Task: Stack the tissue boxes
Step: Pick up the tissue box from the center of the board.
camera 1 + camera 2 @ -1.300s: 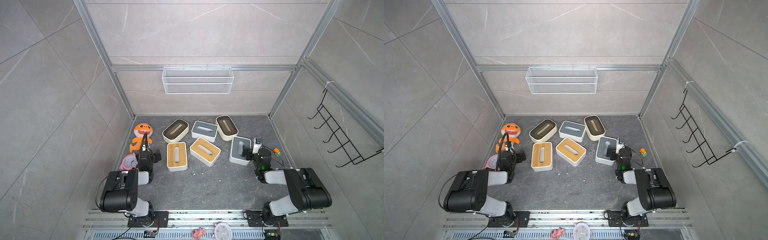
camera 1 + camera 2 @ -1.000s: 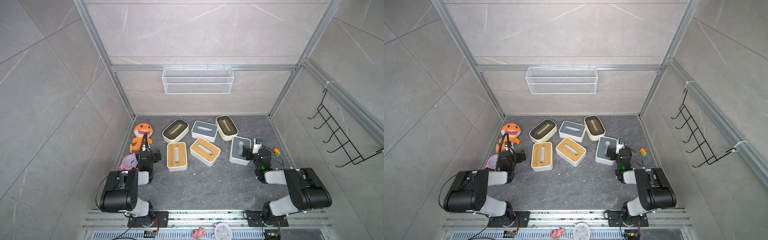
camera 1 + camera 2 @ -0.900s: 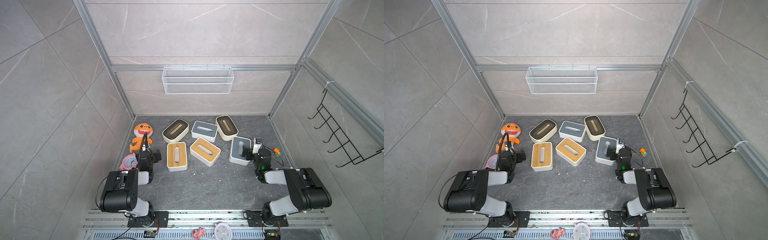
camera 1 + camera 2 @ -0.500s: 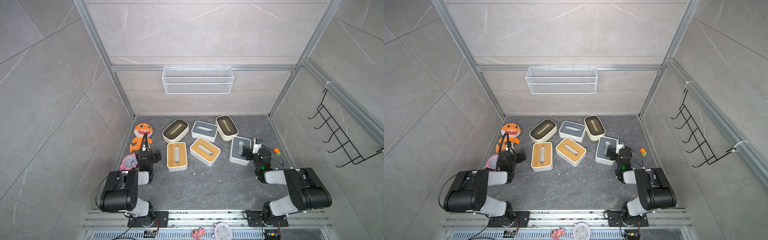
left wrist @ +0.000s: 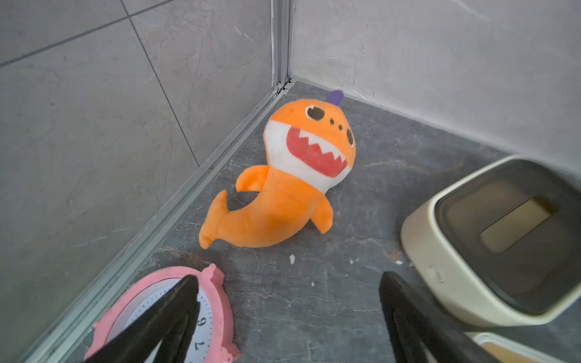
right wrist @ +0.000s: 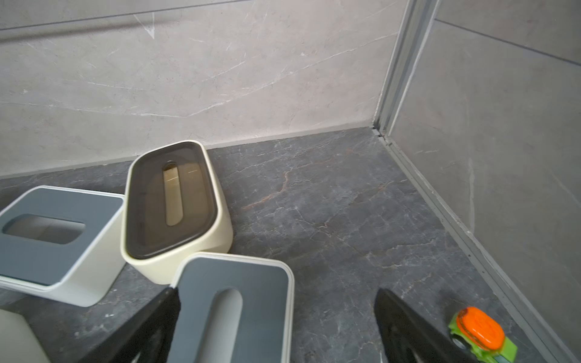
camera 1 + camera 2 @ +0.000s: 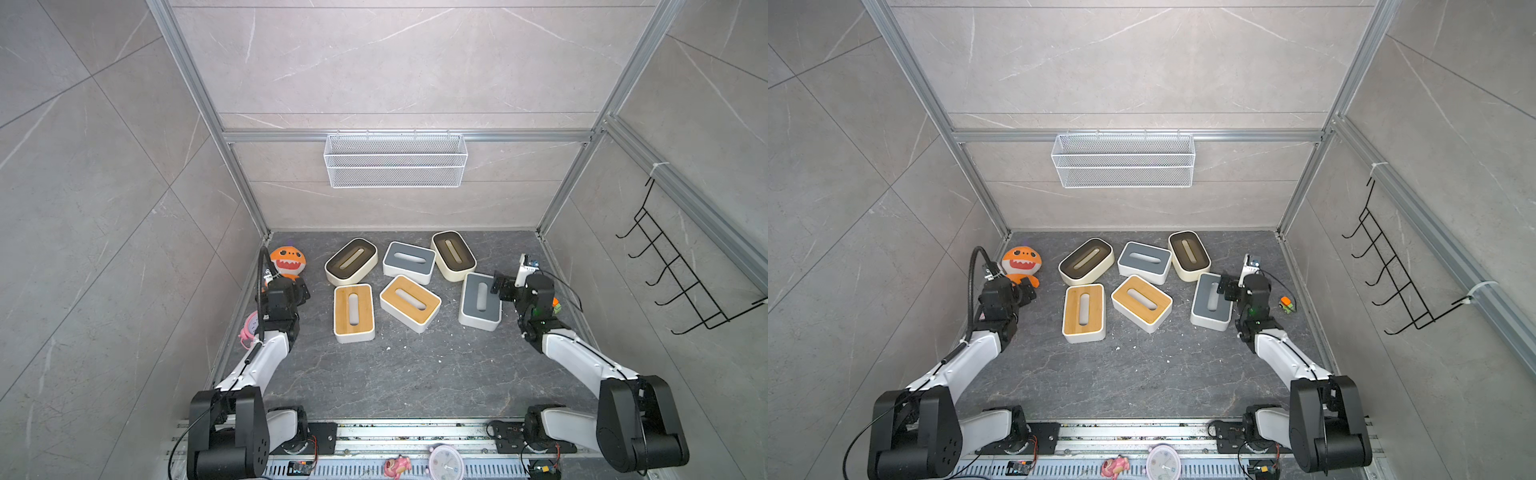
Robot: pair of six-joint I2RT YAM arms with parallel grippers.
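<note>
R gripper (image 6: 276,289) jaws wide apart, nothing clamped. Grey-lid tissue box (image 6: 261,314) sits just ahead, by its left finger, long axis & slot running straight away from it. L gripper (image 5: 288,276) spread too, empty; cream box (image 5: 503,235) ahead-right, slot on a diagonal.
</note>
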